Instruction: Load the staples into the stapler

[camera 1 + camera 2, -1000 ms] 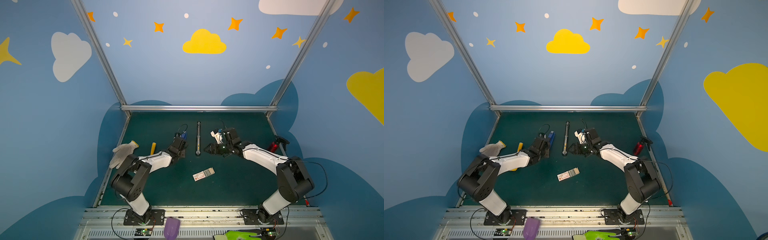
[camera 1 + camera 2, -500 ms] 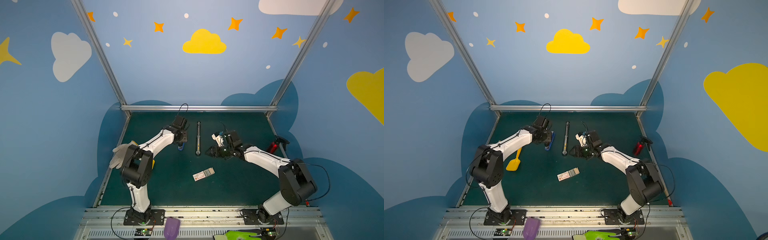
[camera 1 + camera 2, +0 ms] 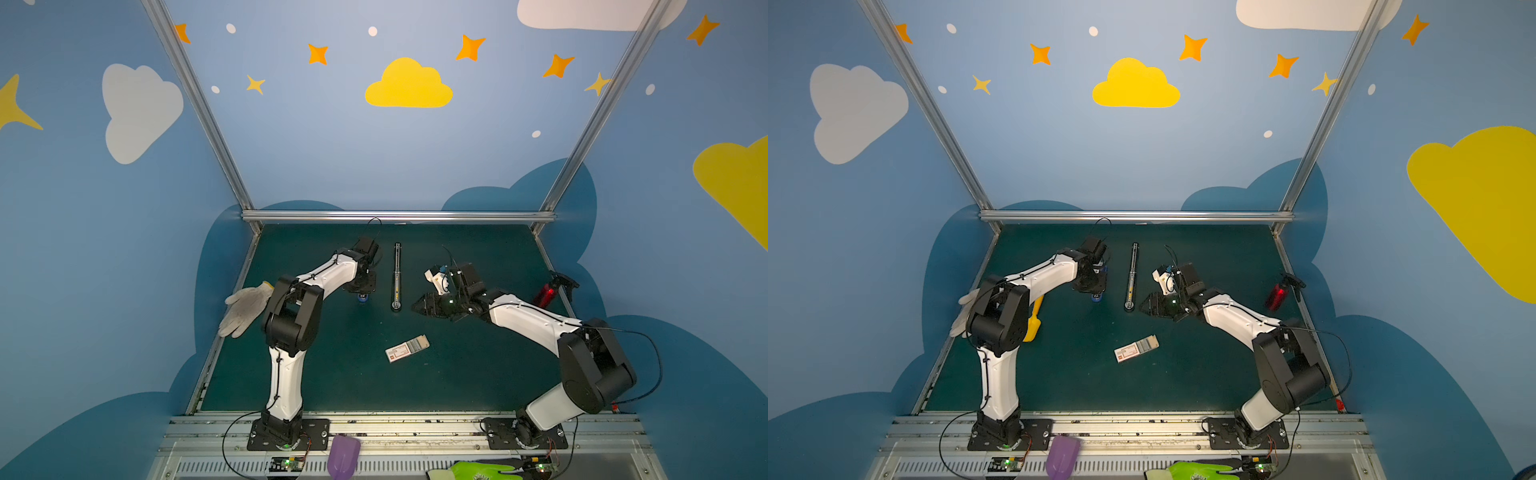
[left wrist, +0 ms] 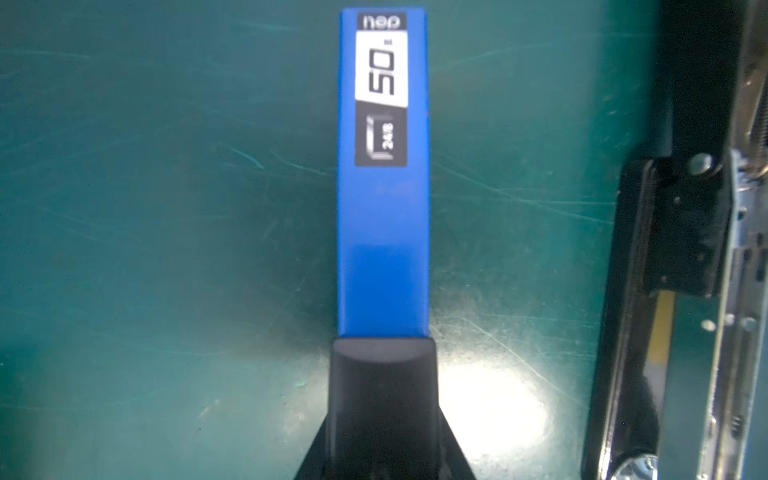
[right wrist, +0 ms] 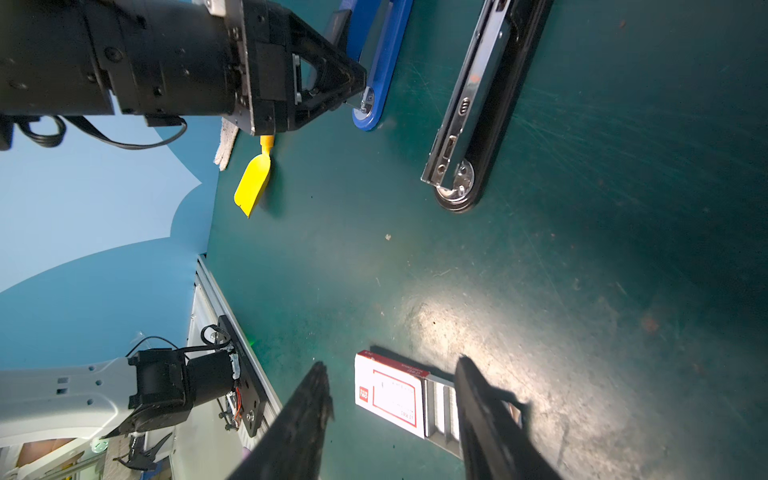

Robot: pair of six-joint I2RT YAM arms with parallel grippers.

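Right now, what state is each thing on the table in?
Staple box: lying flat, drawer slid partly out, staples showing.
Blue bar: top arm of a stapler standing on its base.
Chrome stapler rail: lying flat, no gripper on it.
Left gripper: at the blue bar's end, grip unclear.
Right gripper: open, empty.

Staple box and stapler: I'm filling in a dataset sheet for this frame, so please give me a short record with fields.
staple box: flat on the green mat, tray slid partly out
staples: grey rows, in the tray
stapler rail: lying flat between the two claws
blue stapler arm: beside the rail
left claw: at the blue arm's end, grip unclear
right claw: open, empty, short of the box
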